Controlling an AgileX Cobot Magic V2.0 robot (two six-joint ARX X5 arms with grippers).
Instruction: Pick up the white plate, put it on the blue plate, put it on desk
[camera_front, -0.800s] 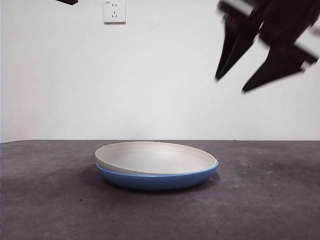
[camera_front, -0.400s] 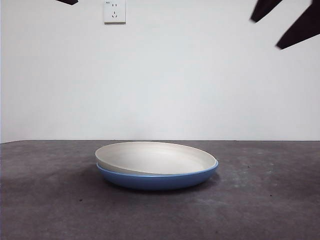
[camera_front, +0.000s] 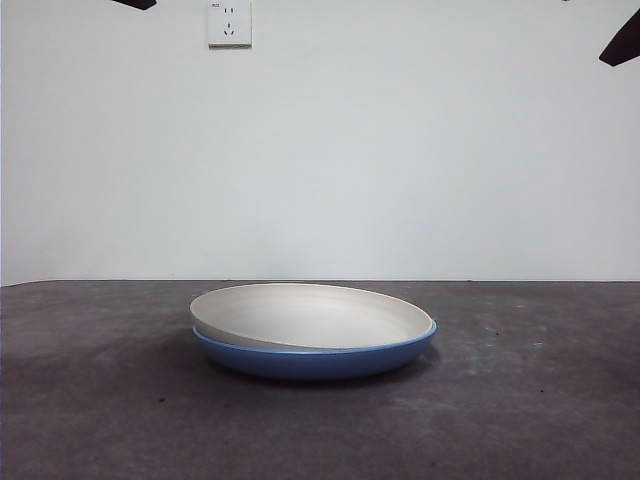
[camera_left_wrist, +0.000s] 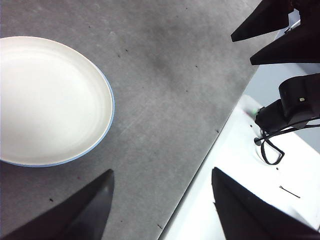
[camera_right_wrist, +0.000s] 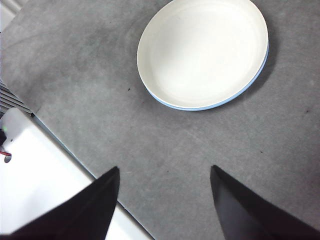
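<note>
The white plate (camera_front: 310, 314) lies nested inside the blue plate (camera_front: 312, 362) at the middle of the desk (camera_front: 520, 410), slightly askew. Neither gripper touches the stack. My right gripper (camera_right_wrist: 165, 168) hangs high over the desk, open and holding nothing. The white plate (camera_right_wrist: 202, 50) and the thin blue plate rim (camera_right_wrist: 252, 82) lie well beyond its jaws. My left gripper (camera_left_wrist: 162, 172) is also open and holding nothing, off to the side of the white plate (camera_left_wrist: 50, 100) and near the desk's edge. In the front view only black tips show at the top corners.
A wall socket (camera_front: 229, 22) sits high on the white wall behind. Past the desk's edge lies a white surface (camera_left_wrist: 235, 200) with black cables and a mount. The right arm's jaws (camera_left_wrist: 270, 35) also show in the left wrist view.
The right gripper has risen up and to the right, nearly leaving the front view. The stacked plates have not moved, and the left arm's tip stays in place.
</note>
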